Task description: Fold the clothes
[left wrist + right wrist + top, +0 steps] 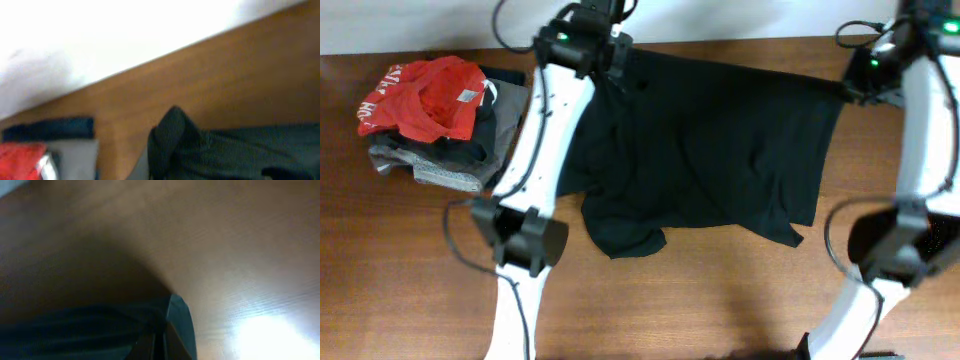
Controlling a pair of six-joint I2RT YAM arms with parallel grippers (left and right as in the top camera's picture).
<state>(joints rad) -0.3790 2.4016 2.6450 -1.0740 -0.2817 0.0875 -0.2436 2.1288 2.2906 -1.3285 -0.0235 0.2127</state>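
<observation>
Left gripper (625,72) and right gripper (848,92) are each pinched shut on the top edge of the black shirt (710,150), which is held up off the table at that edge, upper centre of frame; I judge that a thin pinch may slip, or the bunched lower-left corner may fold crooked; the long axis runs left-right, loose edge toward the bottom.
</observation>
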